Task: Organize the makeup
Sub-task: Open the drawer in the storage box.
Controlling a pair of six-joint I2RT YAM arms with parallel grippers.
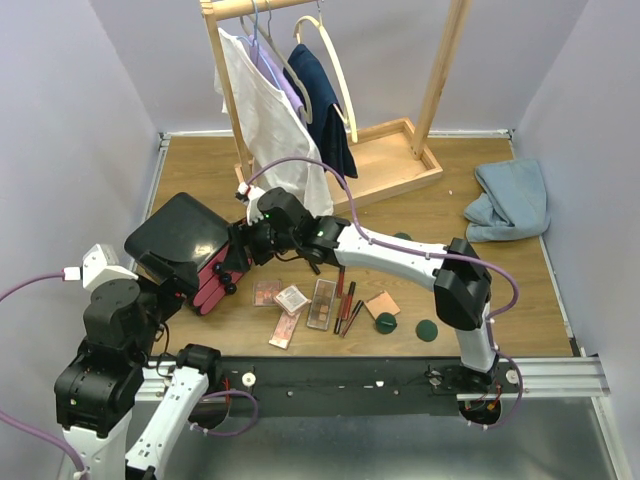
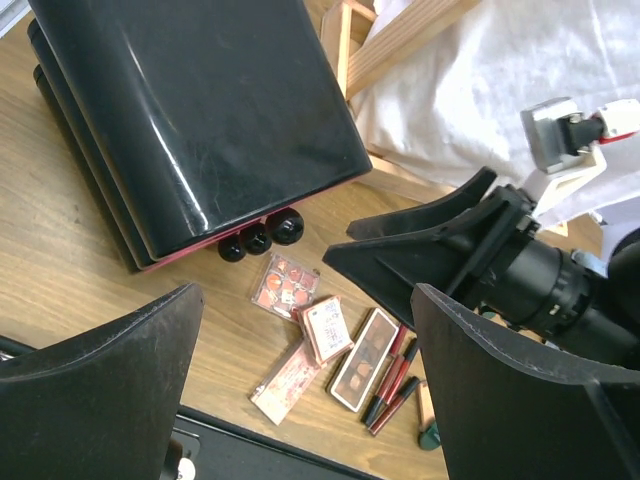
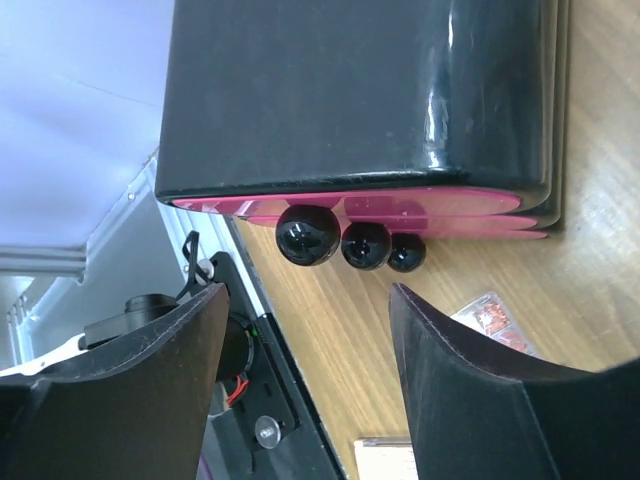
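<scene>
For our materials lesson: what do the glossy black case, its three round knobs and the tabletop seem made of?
Glossy black drawer case: probably hard plastic or acrylic, polished; it shows sharp reflections. Three round black knobs: likely glossy plastic, each with a highlight. Brown tabletop: wood or wood-look laminate, matte, with visible grain.

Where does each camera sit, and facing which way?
Top external: above and behind, looking down on the wooden table; left arm, right arm show.
Left wrist: past open left fingers toward the glossy black case with pink drawers, scattered makeup, right arm.
Right wrist: between right fingers, close on the case's round black knobs.
Shared: both wrist views show those knobs.
</scene>
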